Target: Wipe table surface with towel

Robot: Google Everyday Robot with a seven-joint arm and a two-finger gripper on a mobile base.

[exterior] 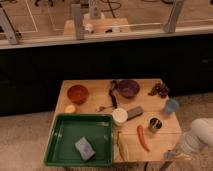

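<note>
Gripper (169, 155) sits low at the front-right corner of the bench (96, 90), fingers nearly shut, something grey-blue pinched between them. Towel looks to be the grey-blue lump at the right edge (171, 106), though at this range it could pass for a cup; either way it is between the gripper's fingers, with the metal cup (155, 125) farther back. Main risk: the fingers carry the held towel too far out, and since it is right at the edge, a push outward drops it off the bench. Second risk: the arm's path back from the corner runs past the metal cup and the red pepper (143, 138), both near; a low sweep tips the cup or rolls the pepper. Third: the gripper is at the very corner, so any descent there can catch the bench lip instead of landing on top. Also the blue-grey sponge (85, 148) in the green tray (55, 142) is a lookalike, so a wrong target is possible. Free wood for wiping is scarce; strokes are likely to drag clutter along.
</note>
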